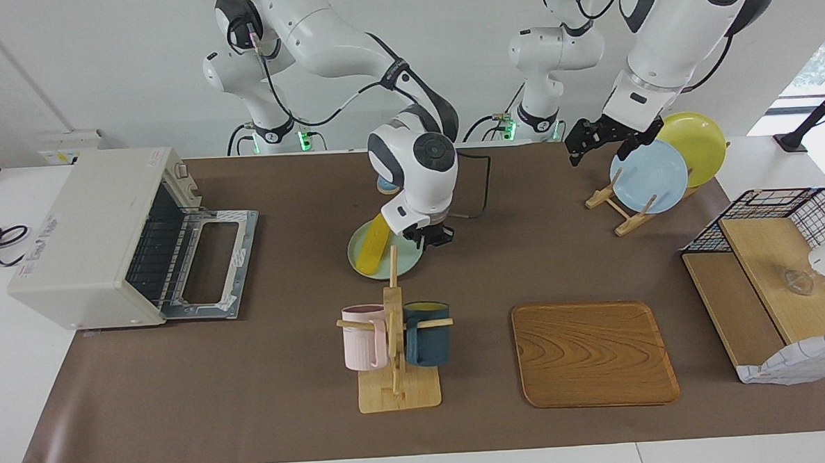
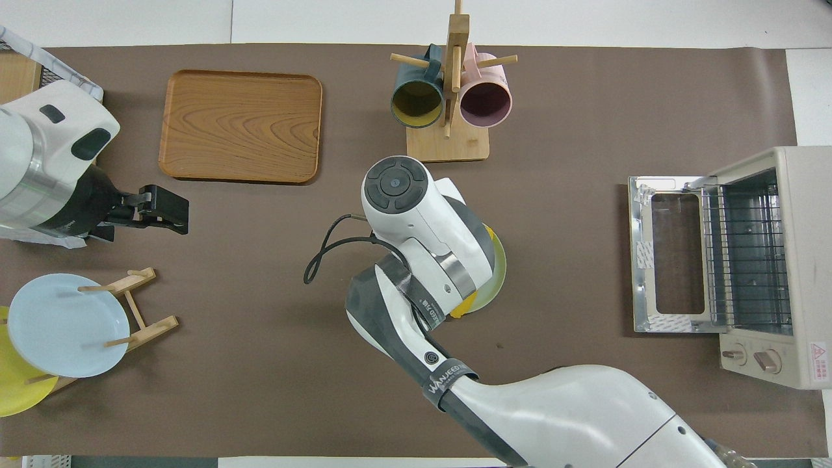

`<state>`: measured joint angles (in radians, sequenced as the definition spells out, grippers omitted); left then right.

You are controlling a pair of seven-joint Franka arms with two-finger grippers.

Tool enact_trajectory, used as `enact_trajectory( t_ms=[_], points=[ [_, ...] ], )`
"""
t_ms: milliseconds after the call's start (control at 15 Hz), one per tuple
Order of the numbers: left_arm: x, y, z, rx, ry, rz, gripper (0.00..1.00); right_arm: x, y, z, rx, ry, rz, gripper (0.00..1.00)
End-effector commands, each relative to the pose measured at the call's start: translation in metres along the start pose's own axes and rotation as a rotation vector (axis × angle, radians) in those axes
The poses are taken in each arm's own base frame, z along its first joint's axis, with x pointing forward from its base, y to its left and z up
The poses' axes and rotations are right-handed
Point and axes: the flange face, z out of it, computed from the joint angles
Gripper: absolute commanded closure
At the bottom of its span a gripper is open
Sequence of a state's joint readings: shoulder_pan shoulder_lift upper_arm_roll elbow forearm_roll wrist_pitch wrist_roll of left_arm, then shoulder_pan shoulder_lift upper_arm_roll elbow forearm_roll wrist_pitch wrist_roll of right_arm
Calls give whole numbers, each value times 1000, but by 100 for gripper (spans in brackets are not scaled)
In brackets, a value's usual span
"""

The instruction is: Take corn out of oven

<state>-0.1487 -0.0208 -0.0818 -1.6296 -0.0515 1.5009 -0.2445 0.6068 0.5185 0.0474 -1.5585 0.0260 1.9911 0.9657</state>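
Observation:
The off-white oven (image 1: 92, 235) stands at the right arm's end of the table, its glass door (image 1: 209, 268) folded down open and its rack bare. The yellow corn (image 1: 374, 250) lies aslant on a pale green plate (image 1: 403, 263) near the middle of the table, just nearer to the robots than the mug rack. My right gripper (image 1: 432, 239) is low at the rim of that plate. From overhead the right arm hides most of the plate (image 2: 497, 273), and only the corn's tip (image 2: 458, 311) shows. My left gripper (image 1: 589, 141) waits open by the plate rack, holding nothing.
A wooden mug rack (image 1: 395, 343) carries a pink mug and a dark blue mug. A wooden tray (image 1: 594, 352) lies beside it. A plate rack holds a blue plate (image 1: 649, 176) and a yellow plate (image 1: 697, 142). A wire-and-wood shelf (image 1: 769, 271) stands at the left arm's end.

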Motion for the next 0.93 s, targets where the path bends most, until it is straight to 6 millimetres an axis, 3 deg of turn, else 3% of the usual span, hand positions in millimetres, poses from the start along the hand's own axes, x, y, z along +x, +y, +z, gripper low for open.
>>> enact_trajectory(
  t_ms=[0, 133, 267, 333, 400, 667, 867],
  points=[
    [-3, 2, -5, -11, 9, 8, 0, 4, 2, -11, 32, 11, 15, 51],
    [-1, -2, -5, -13, 10, 0, 0, 20, 15, -32, -28, 31, -56, 53],
    [0, -9, -5, -13, 5, -14, 0, 42, 46, -59, -103, 98, -147, 69],
    [-1, -8, -6, -13, 8, -14, 0, 50, 64, -68, -142, 91, -138, 84],
    [-1, -6, -5, -12, 6, -9, 0, 61, 84, -69, -179, 67, -133, 99],
    [-5, -6, -11, -15, 20, -9, 0, 88, 164, -45, -389, 65, -131, 100],
    [-8, -5, -17, -17, 35, -4, 0, 105, 214, -25, -413, 17, -80, 100]
  ],
)
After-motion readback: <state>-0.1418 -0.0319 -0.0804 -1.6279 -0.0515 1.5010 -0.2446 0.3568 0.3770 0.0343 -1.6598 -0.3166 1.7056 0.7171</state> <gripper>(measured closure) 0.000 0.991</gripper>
